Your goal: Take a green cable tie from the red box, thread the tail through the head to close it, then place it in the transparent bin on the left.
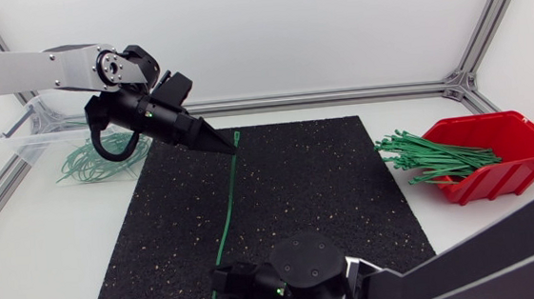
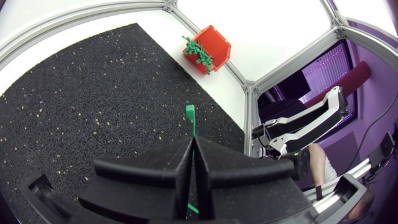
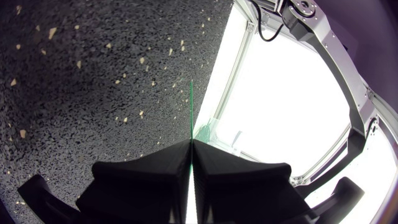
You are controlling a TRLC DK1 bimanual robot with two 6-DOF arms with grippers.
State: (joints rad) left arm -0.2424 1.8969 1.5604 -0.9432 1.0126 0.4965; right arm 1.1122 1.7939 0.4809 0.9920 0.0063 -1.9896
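Between left gripper [image 1: 230,149] and right gripper [image 1: 220,285], cable tie [image 1: 226,215]

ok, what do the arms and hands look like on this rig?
Both arms have flat silver-grey links: left arm, right arm. The joints are black, and the right arm has a large round joint. The left hand and right hand are matte black, each with two broad wedge-shaped fingers. A black cable loops under the left wrist.

No readable text, labels, brands, numbers or signs in any view; red box [image 1: 513,142], transparent bin [image 1: 30,145] and black mat [image 1: 300,204] on the bench carry no legible print.
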